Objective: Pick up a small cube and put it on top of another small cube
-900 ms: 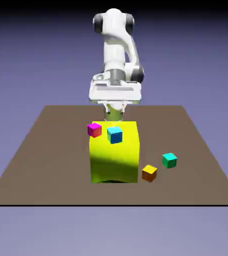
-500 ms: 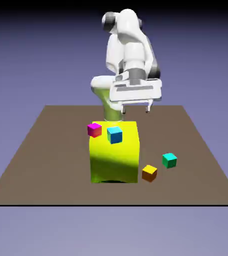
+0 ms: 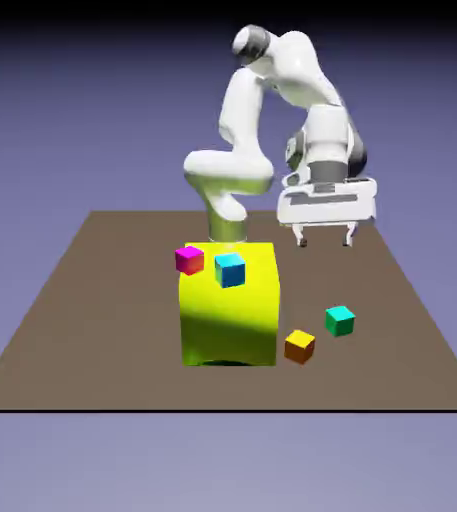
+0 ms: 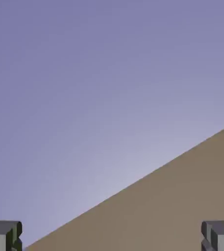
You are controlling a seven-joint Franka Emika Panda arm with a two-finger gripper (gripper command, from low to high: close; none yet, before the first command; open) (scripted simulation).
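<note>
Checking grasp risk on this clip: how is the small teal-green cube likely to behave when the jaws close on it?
The teal-green cube shows flat faces and sharp edges, so it probably sits stable and won't roll. It looks rigid, likely keeping its shape when squeezed. Being small beside the yellow block, it may slide or twist if touched off-centre.

Teal-green cube (image 3: 340,320): small, resting flat on the brown table, toward the exterior view's right, near an orange cube.
Sky-blue cube (image 3: 230,269): small, same size, resting on the big yellow block, beside a magenta cube.
</note>
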